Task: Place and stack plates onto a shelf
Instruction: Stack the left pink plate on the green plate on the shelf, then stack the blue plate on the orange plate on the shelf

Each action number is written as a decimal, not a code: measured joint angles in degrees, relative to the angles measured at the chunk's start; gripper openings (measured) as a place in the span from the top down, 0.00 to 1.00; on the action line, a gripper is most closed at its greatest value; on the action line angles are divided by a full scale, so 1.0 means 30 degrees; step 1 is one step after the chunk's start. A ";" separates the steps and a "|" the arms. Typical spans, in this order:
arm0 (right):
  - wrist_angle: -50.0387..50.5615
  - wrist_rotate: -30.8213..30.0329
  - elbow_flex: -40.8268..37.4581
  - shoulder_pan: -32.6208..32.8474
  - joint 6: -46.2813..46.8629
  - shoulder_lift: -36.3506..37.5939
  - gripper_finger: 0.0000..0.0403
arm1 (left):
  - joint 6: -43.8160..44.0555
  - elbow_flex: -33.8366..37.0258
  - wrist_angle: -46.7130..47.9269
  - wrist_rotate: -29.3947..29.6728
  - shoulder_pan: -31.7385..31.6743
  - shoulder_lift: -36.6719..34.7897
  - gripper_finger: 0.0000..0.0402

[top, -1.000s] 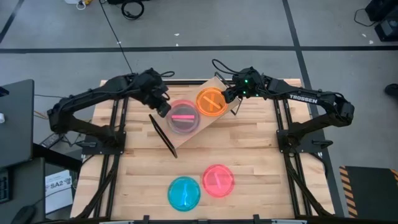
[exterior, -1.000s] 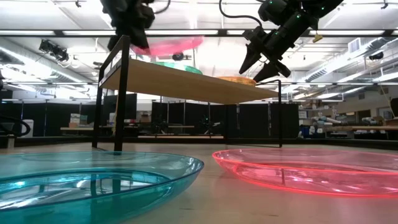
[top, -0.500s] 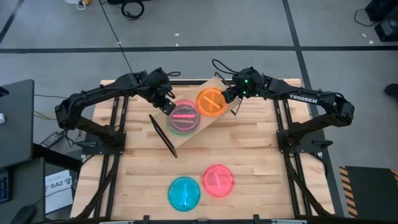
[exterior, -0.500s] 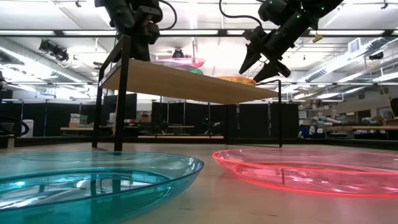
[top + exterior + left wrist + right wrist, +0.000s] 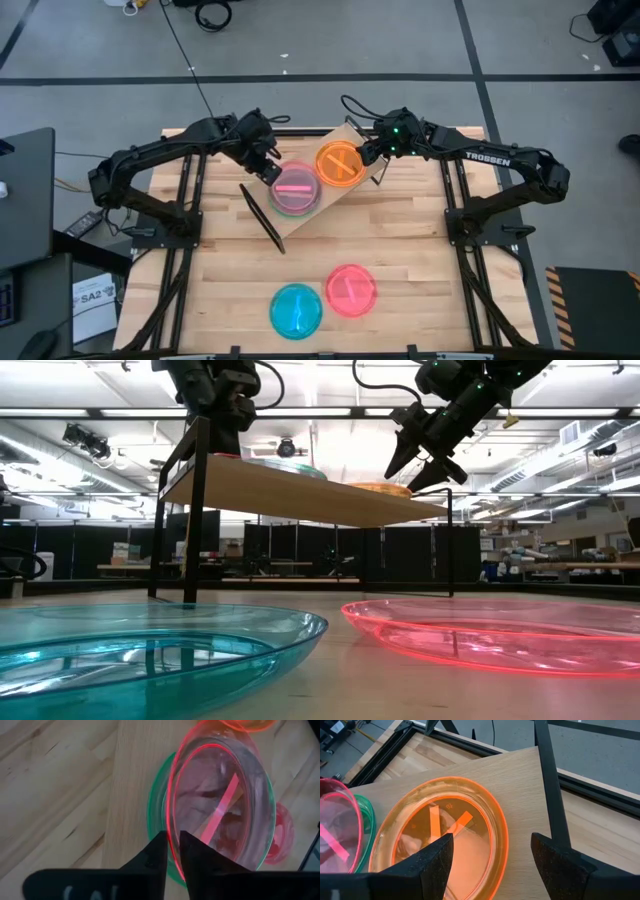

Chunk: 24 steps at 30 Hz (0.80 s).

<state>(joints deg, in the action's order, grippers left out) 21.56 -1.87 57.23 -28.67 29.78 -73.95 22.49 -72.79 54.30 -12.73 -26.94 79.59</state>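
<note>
The shelf (image 5: 330, 197) stands slantwise on the far half of the table. A pink plate (image 5: 296, 188) is tilted over a green plate (image 5: 155, 805) on it, and an orange plate (image 5: 340, 163) sits beside them. My left gripper (image 5: 268, 168) is at the pink plate's far-left rim, with its fingers a narrow gap apart on either side of that rim. My right gripper (image 5: 492, 855) hovers wide open over the orange plate's (image 5: 445, 835) far-right edge. In the low view it stands above the shelf (image 5: 300, 495). My left gripper has the pink plate's rim (image 5: 171, 822) between its two fingers, coming slanting down from the table's left. I cannot tell whether the fingers (image 5: 159, 855) touch the rim. The plate does not lie flat in the green plate.
Another pink plate (image 5: 351, 290) and a blue plate (image 5: 296, 310) lie on the tabletop near its front edge, apart from the shelf. Black wire legs (image 5: 262, 215) hold up the shelf's ends. Bare wood lies between the shelf and these two plates.
The pink plate was held tilted above the shelf. It has come down but is still tilted over the green plate. My left gripper has come down a little.
</note>
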 joint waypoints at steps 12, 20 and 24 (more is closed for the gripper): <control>-0.0006 0.0000 0.0000 0.0000 0.0000 0.0000 0.32 | -0.0417 0.0000 0.0016 0.0000 0.0000 0.0000 0.62; 0.0002 0.0000 0.0000 0.0007 0.0000 0.0000 0.32 | -0.0425 0.0000 0.0002 0.0000 0.0000 -0.0057 0.55; -0.0001 0.0000 0.0000 0.0007 0.0000 0.0000 0.32 | -0.0388 0.0000 -0.0017 -0.0293 0.0000 -0.0282 0.54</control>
<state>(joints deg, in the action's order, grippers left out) 21.55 -1.87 57.23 -28.64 29.78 -73.95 21.32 -72.79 54.25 -13.61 -26.94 78.75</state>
